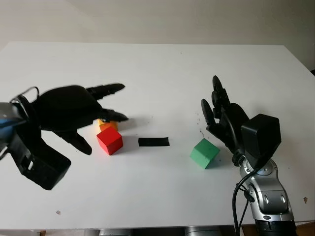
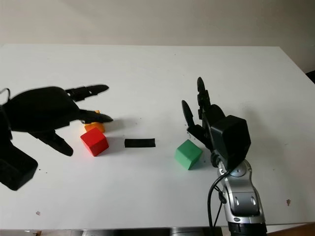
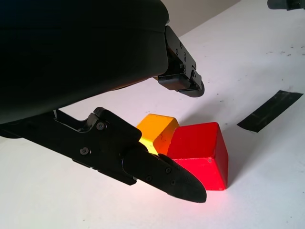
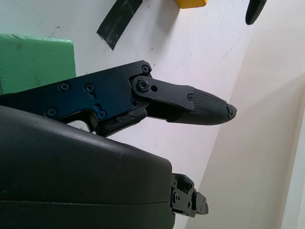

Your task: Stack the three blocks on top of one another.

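Blocks lie unstacked on the white desk (image 1: 157, 69): the red block (image 1: 110, 140) sits touching the orange block (image 1: 108, 125) just behind it, and the green block (image 1: 204, 153) rests well apart on the far side of a strip of black tape (image 1: 153, 141). The left hand (image 1: 74, 113) hovers over the red and orange pair, open and holding nothing, its fingers (image 3: 162, 174) well above the blocks. The right hand (image 1: 224, 120) stands just beside the green block, also open and empty.

The step in hand looks like a first pick by the left hand. To do it well, the fingers should close on one block's free sides only, since the two blocks touch and a loose grasp could drag the neighbour along. Lifting straight up would keep the other in place.

Most of the orange block is hidden from the head camera by the left hand.
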